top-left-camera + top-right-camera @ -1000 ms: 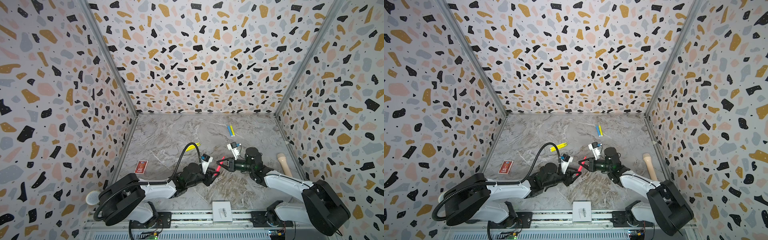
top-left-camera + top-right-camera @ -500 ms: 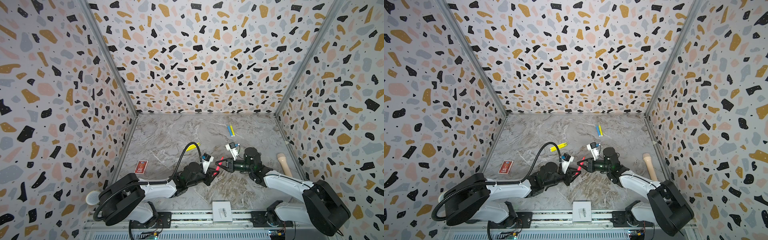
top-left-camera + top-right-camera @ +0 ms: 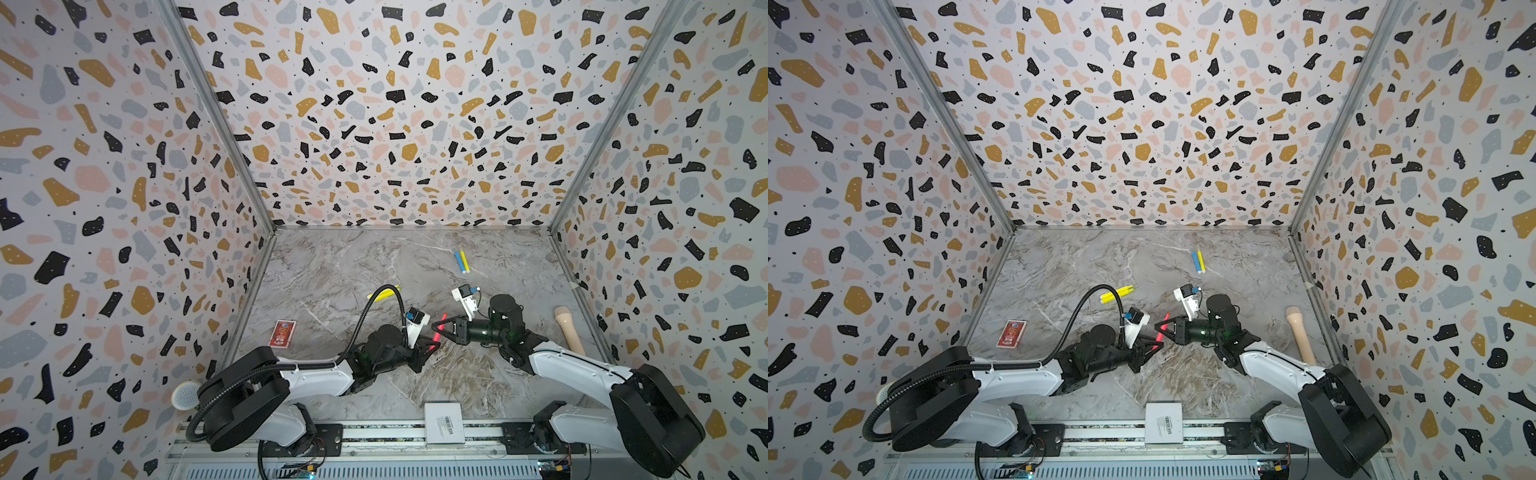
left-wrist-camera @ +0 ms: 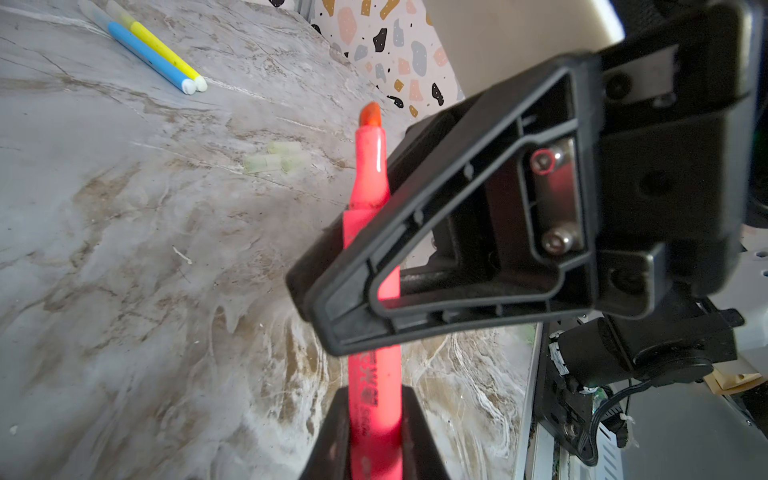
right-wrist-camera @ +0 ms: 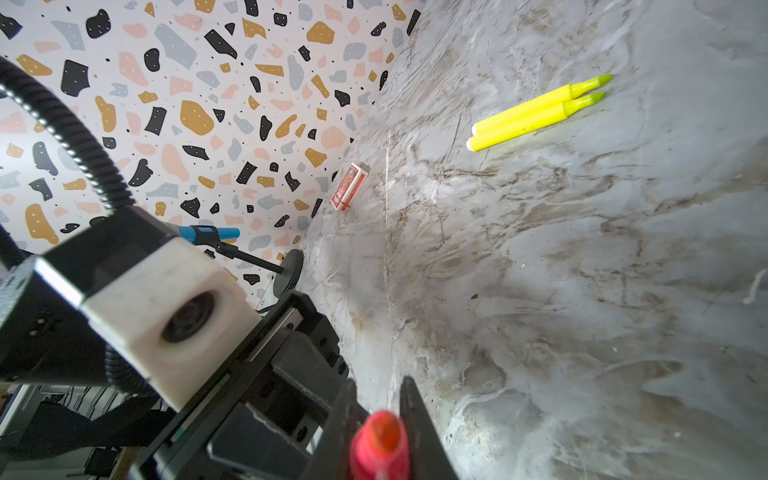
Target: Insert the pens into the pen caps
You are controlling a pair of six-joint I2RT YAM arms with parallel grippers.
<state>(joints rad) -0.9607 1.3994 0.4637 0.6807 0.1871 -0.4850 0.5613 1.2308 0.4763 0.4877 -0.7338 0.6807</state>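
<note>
Both jaws grip pink pen [image 4: 370, 178] | left jaws closed since earlier | right jaws unchanged

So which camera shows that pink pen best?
The left wrist view: the pink pen fills the frame lengthwise, bare orange tip included. In both top views it is only a small red sliver. The right wrist view sees just its tip, end-on.
</note>
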